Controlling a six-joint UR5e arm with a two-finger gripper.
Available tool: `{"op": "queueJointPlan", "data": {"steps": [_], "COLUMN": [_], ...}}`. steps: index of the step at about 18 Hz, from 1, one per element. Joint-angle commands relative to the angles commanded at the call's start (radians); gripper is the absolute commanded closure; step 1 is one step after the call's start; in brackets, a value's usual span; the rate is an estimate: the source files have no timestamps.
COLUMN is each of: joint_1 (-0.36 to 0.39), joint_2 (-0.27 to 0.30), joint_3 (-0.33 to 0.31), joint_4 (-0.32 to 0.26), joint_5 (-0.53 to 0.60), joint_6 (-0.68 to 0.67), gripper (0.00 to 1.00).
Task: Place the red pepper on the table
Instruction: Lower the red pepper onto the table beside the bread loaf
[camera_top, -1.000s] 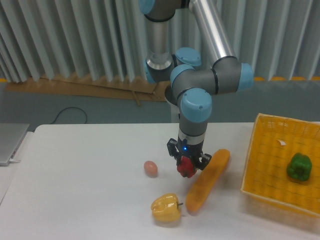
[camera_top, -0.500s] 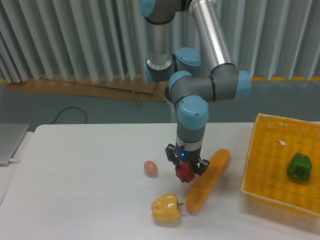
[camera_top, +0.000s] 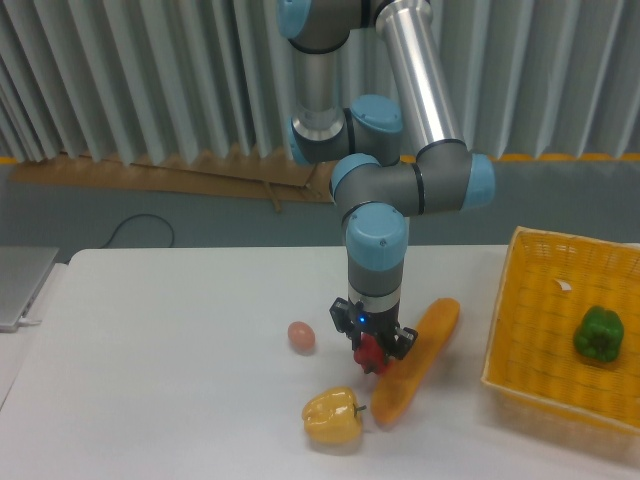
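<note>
Red pepper: largely hidden between the gripper fingers, contact with the table not discernible; yellow basket running off-frame at 3 o'clock; arm's upper links leaving frame at 12 o'clock.

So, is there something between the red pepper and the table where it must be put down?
Nothing visible lies under it. The gripper holds the red pepper low over bare table. The long orange vegetable lies close on one side, and the yellow pepper and a small pink egg-like thing stand nearby.

no readable text — no labels, brands, numbers
</note>
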Motion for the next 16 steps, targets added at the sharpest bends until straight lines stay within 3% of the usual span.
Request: {"op": "queueJointPlan", "data": {"steps": [1, 5, 9, 16], "joint_1": [0.0, -0.003, -0.018, -0.023], "joint_2": [-0.002, 0.003, 0.014, 0.015], "joint_3": [0.002, 0.008, 0.012, 0.018], "joint_4": [0.014, 0.037, 0.144, 0.18], "joint_5": [0.006, 0.021, 0.017, 0.071], "joint_6": [0.0, 0.018, 0.006, -0.011], "gripper": [0.0, 0.0, 0.0, 0.0]}}
